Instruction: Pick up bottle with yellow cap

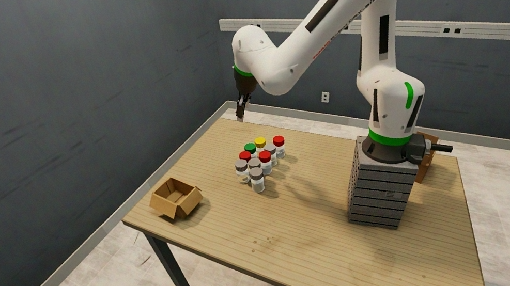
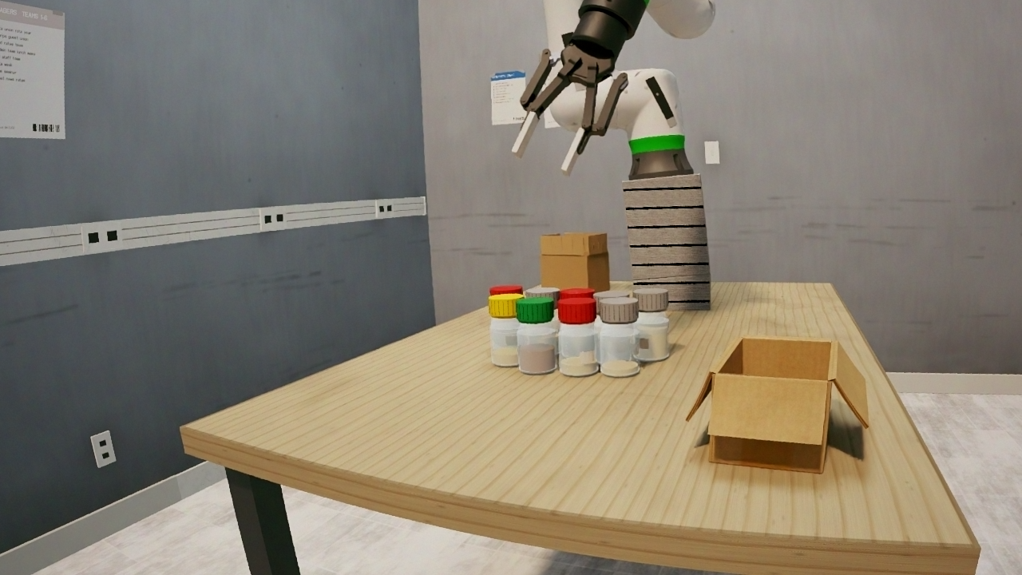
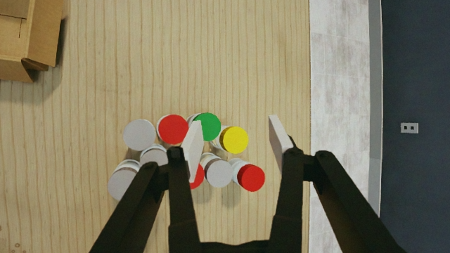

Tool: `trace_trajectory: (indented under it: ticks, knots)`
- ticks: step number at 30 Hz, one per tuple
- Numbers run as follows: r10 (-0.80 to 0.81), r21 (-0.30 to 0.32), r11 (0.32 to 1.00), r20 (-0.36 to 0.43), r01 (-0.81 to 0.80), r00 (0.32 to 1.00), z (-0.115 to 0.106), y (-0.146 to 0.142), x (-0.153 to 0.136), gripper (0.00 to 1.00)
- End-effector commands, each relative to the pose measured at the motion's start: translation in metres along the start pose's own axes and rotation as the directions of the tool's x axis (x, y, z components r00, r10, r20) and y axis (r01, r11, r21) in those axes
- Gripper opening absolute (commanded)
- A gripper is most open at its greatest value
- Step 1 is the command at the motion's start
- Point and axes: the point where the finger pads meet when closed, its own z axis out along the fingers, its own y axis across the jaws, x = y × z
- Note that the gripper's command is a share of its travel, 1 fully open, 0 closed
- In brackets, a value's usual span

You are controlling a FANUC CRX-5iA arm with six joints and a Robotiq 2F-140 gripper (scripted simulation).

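Note:
The bottle with the yellow cap stands upright at the far corner of a tight cluster of small clear bottles on the wooden table. It also shows in the exterior view at the cluster's left end and in the wrist view. A green-capped bottle stands right beside it, and a red-capped bottle is close on another side. My gripper is high above the cluster, partly open and empty; in the wrist view the yellow cap lies between the two fingertips, far below them.
Other red-capped and grey-capped bottles fill the cluster, all upright. An open cardboard box lies near the table's left edge. A closed box stands by the robot's grey pedestal. The table edge is near the yellow cap.

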Motion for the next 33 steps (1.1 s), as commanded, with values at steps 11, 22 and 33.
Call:
trace_trajectory:
  ticks: [11, 22, 33]
  knots:
    - [0.075, 0.015, 0.997, -0.080, -0.074, 0.994, 0.034, 0.019, 0.004, 0.51]
    - [0.100, 0.045, 0.994, -0.083, -0.097, 0.991, 0.047, 0.017, -0.004, 0.51]
    - [0.156, 0.123, 0.982, -0.095, -0.144, 0.983, 0.074, 0.003, -0.030, 0.51]
